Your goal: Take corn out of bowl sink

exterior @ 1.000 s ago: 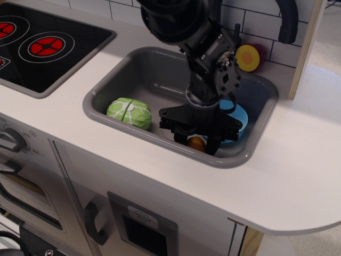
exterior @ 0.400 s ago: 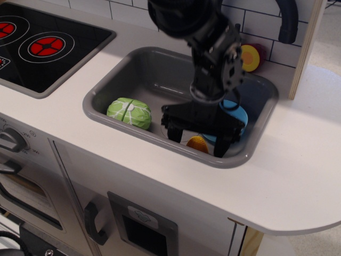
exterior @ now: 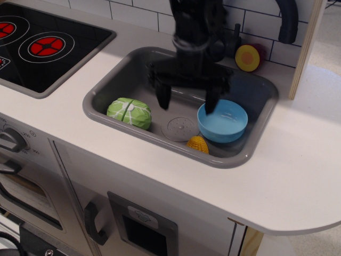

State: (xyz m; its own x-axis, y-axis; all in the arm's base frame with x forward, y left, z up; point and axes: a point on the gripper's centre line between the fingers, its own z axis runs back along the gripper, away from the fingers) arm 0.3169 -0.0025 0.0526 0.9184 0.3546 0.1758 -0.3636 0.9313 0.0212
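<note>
The yellow-orange corn (exterior: 198, 144) lies on the floor of the grey sink (exterior: 114, 74), by its front wall, just left of and in front of the light-blue bowl (exterior: 224, 121). The bowl sits empty at the sink's right side. My gripper (exterior: 187, 102) hangs above the middle of the sink, open and empty, its two fingers (exterior: 163, 96) spread wide. It is up and to the left of the corn, above the round drain (exterior: 180, 128).
A green toy cabbage (exterior: 129, 112) lies at the sink's left side. A round yellow-and-red disc (exterior: 249, 57) stands on the back rim by the black faucet (exterior: 288, 21). A stove top (exterior: 37, 48) with red burners is at the left.
The gripper opened and let go of the corn on the sink floor beside the bowl, then rose and moved back and left, uncovering the bowl and drain.
</note>
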